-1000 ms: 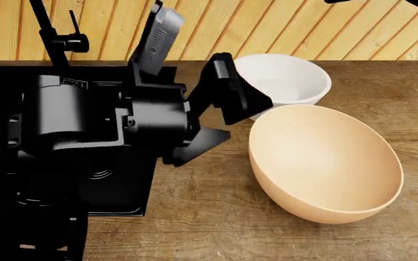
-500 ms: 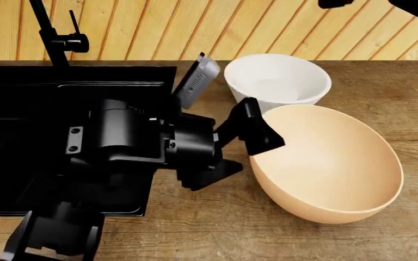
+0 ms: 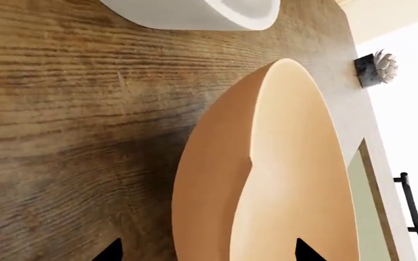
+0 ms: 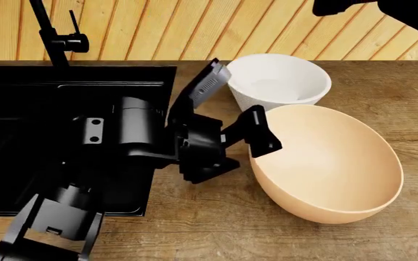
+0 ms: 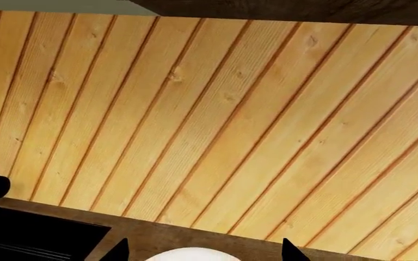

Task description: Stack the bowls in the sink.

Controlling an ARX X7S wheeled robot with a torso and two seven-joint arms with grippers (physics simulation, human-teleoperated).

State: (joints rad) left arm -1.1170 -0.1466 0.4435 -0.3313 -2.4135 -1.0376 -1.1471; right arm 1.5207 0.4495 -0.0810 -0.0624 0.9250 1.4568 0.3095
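The peach-tan bowl [image 4: 329,163] stands upright on the wooden counter, right of the black sink [image 4: 6,136]. The white bowl [image 4: 278,81] stands just behind it, touching or nearly touching. My left gripper [image 4: 241,109] is open at the peach bowl's left rim. In the left wrist view the peach bowl's [image 3: 216,179] rim lies between the fingertips [image 3: 111,251], one outside and one inside, with the white bowl [image 3: 194,11] beyond. My right gripper [image 5: 204,249] is open and empty, high above the white bowl [image 5: 194,255].
A black faucet [image 4: 49,32] rises at the sink's back edge, against a wooden plank wall [image 4: 267,27]. The wooden counter [image 4: 216,228] runs to the right and front. A small potted plant [image 3: 376,68] stands beyond the peach bowl.
My left gripper has swung from the sink side, left of the white bowl, rightward and forward to the peach bowl's left rim. Both bowls have stayed in place.
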